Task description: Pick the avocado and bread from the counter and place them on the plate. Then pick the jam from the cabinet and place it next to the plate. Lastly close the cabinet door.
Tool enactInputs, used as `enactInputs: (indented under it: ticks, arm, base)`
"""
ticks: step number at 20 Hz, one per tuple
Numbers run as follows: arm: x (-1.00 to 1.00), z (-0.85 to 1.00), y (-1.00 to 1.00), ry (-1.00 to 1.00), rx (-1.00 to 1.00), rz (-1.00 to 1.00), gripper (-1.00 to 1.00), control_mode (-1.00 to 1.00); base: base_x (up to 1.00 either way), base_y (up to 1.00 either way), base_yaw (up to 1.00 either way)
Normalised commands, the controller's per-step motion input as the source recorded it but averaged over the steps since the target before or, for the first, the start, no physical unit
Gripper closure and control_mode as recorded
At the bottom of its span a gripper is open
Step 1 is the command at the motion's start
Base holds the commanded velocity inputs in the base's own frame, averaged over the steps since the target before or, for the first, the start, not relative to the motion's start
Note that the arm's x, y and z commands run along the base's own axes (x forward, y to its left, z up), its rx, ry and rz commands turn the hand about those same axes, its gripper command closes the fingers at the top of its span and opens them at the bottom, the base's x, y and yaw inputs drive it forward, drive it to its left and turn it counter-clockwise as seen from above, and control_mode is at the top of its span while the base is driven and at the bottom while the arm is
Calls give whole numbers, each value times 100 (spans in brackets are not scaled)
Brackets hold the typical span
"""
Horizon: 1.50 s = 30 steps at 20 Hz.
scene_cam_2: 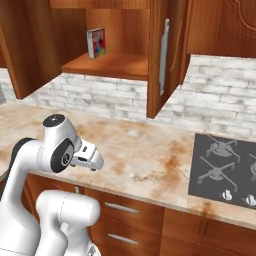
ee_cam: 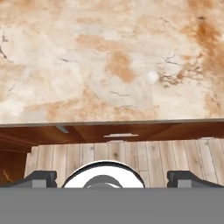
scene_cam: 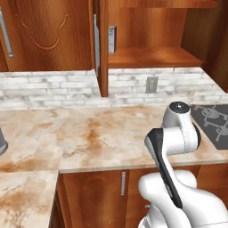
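Currently your gripper (ee_cam: 111, 179), jaws spread wide and empty, hangs over the bare counter (ee_cam: 109, 65), while the jam (scene_cam_2: 96, 43) stands up-left on the open cabinet (scene_cam_2: 112, 65) shelf.

My arm (scene_cam: 171, 147) blocks part of the counter (scene_cam: 89, 133) front edge in left base view. On the cabinet (scene_cam: 147, 55) shelf, the cabinet door (scene_cam: 103, 49) stands edge-on and covers most of a small box (scene_cam: 112, 39); label unreadable there. Right base view: box (scene_cam_2: 96, 43) shows colours, print too small to read. Stovetop (scene_cam_2: 225, 167), right of the cabinet, cut by pic edge. My finger tips (ee_cam: 41, 178) barely poke up, cropped at bottom of hand view.
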Motion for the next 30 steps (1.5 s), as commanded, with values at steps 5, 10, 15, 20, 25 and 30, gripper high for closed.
enactInputs:
  ticks: [5, 10, 15, 20, 25, 30]
  arm:
    - [0, 0, 0, 0, 0, 0, -100, 100]
    - [0, 0, 0, 0, 0, 0, -100, 100]
    - [0, 0, 0, 0, 0, 0, -100, 100]
    - [0, 0, 0, 0, 0, 0, -100, 100]
    - [0, 0, 0, 0, 0, 0, -100, 100]
    - [0, 0, 0, 0, 0, 0, -100, 100]
  base:
    - [16, 0, -3]
    - [18, 0, -3]
    - [29, 0, -4]
    - [21, 0, 0]
    - [19, 0, 0]
    - [0, 0, 0]
